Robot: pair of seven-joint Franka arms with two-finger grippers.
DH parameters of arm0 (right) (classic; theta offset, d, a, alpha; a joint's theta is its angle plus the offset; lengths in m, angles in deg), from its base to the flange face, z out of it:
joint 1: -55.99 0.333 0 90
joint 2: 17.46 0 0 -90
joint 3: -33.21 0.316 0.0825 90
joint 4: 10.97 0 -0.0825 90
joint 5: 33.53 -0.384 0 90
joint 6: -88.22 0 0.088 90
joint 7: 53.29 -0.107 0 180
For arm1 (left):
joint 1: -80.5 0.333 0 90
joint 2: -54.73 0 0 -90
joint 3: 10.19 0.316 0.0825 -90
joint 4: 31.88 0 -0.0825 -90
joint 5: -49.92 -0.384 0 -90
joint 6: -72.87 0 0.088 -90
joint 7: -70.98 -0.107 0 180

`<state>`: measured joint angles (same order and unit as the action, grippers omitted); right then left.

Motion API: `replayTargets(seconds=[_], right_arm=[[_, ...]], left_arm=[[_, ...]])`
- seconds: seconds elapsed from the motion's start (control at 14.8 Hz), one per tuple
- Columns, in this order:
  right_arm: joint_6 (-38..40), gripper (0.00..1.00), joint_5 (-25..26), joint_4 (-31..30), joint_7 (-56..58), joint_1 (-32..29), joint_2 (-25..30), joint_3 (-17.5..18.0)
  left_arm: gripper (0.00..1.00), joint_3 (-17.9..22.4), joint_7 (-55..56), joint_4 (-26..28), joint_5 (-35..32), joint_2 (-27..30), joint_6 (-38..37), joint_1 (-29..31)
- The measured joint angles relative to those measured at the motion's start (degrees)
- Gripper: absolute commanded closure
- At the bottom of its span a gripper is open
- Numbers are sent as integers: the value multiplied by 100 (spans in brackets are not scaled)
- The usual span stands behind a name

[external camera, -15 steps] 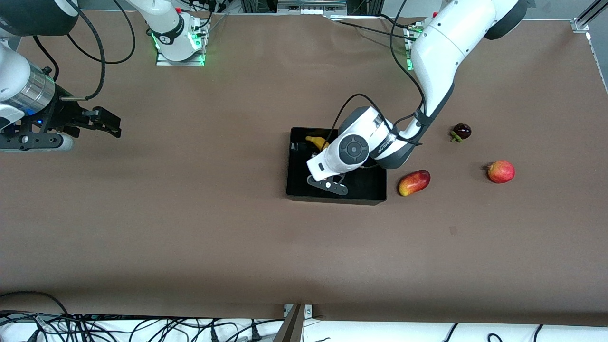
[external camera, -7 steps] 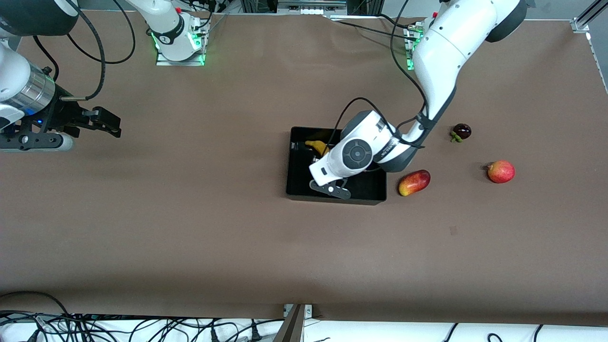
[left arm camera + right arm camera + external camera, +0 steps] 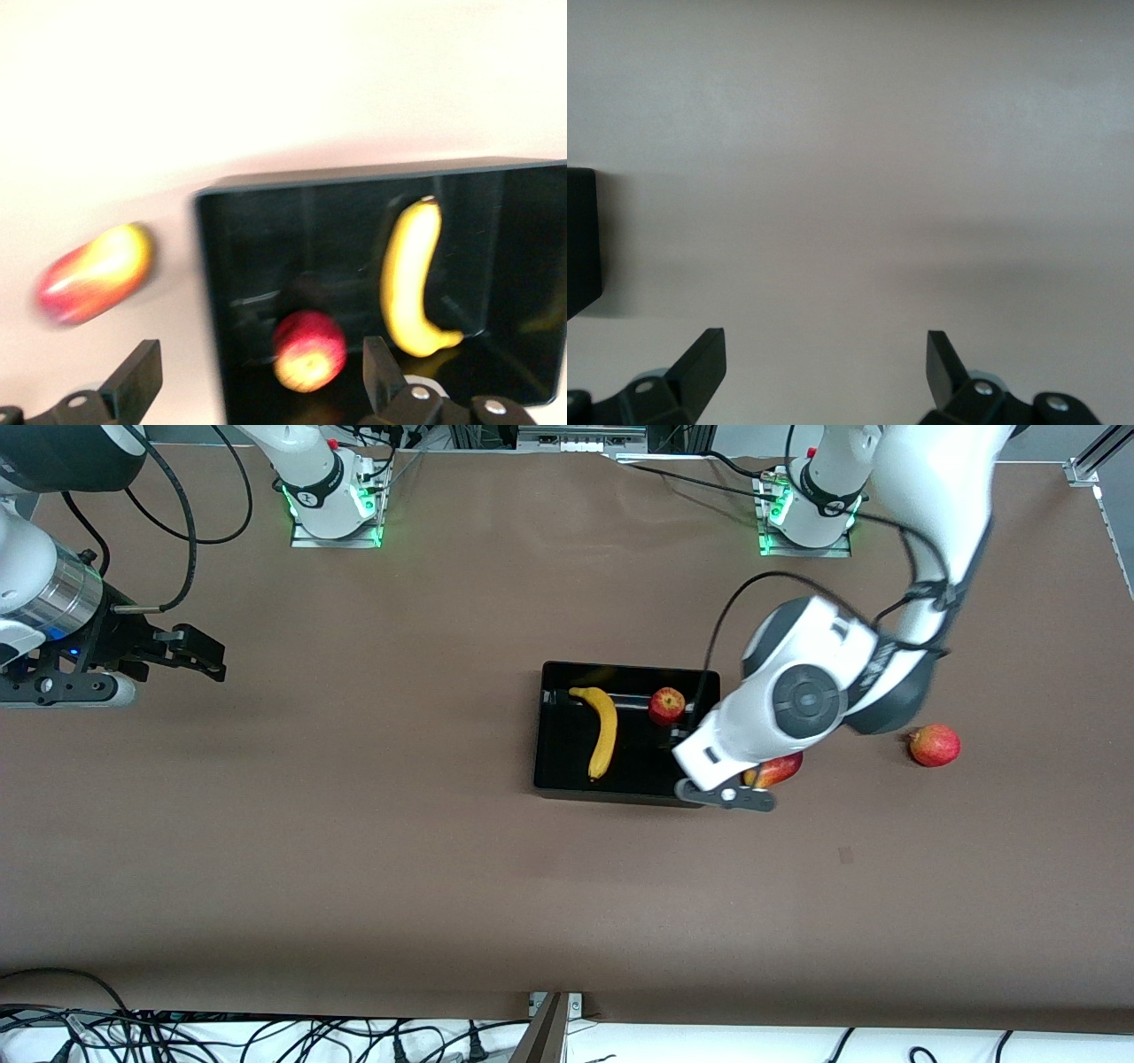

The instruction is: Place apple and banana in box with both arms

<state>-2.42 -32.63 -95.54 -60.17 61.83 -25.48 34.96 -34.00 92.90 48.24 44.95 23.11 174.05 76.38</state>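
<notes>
Fruit's basically sorted: the banana (image 3: 603, 732) lies crosswise in the box (image 3: 554, 779), and the apple (image 3: 666, 705) sits beside it, toward the left arm's end of the desk. Left hand (image 3: 726, 795) hangs spread and empty over the box's corner by the mango (image 3: 784, 767), so I'd say it only needs to clear off. Right hand (image 3: 190, 652) waits, spread, over bare desk at its own end.
</notes>
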Motion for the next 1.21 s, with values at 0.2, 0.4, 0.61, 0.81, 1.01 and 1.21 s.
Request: replayTargets(seconds=[0.2, 0.4, 0.61, 0.81, 1.01, 1.21], right_arm=[[0, 0, 0, 0, 0, 0, 0, 0], [0, 0, 0, 0, 0, 0, 0, -1], [0, 0, 0, 0, 0, 0, 0, 0], [0, 0, 0, 0, 0, 0, 0, 0], [0, 0, 0, 0, 0, 0, 0, -1], [0, 0, 0, -1, 0, 1, 0, 0]], left_arm=[[0, 33, -179, -46, -356, 463, -709, 354], [0, 391, -901, -62, -338, 933, -1027, 457], [0, 1231, -1543, 81, 183, 1545, -1170, 447], [0, 1707, -1686, 605, 318, 2158, -1201, 420], [0, 2168, -1673, 1197, 318, 2654, -873, 159], [0, 2644, -1689, 1540, 321, 3012, -585, 27]])
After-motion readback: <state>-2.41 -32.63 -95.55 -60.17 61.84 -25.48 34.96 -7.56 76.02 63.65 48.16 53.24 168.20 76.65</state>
